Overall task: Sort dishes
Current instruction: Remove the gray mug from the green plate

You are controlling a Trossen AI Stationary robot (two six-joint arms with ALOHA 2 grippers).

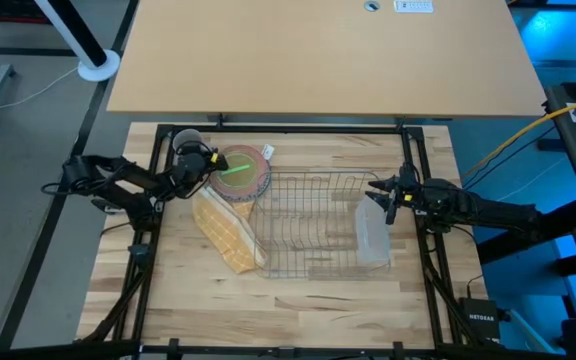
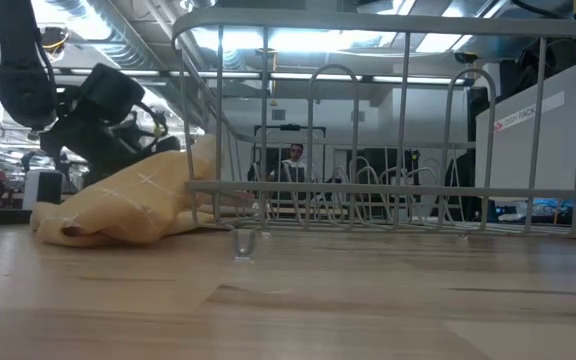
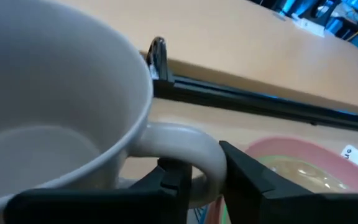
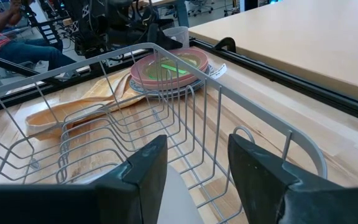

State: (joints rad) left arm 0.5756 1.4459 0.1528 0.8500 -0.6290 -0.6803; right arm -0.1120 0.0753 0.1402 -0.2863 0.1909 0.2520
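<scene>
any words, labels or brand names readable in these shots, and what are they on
"NETGEAR" on the black box at the table's near right corner, high view.
Label on the white box, low view: printed, too blurred to read.
Sticker on the far desk, high view: too small to read.
White tag beside the stacked dishes: no print readable.
Nothing else legible.

The wire rack (image 1: 313, 225) blocks mid-table; bare wood (image 1: 318, 310) lies along the near edge.

yellow checked cloth (image 1: 226, 232) lies crumpled beside the wire rack (image 1: 308, 225).
</scene>
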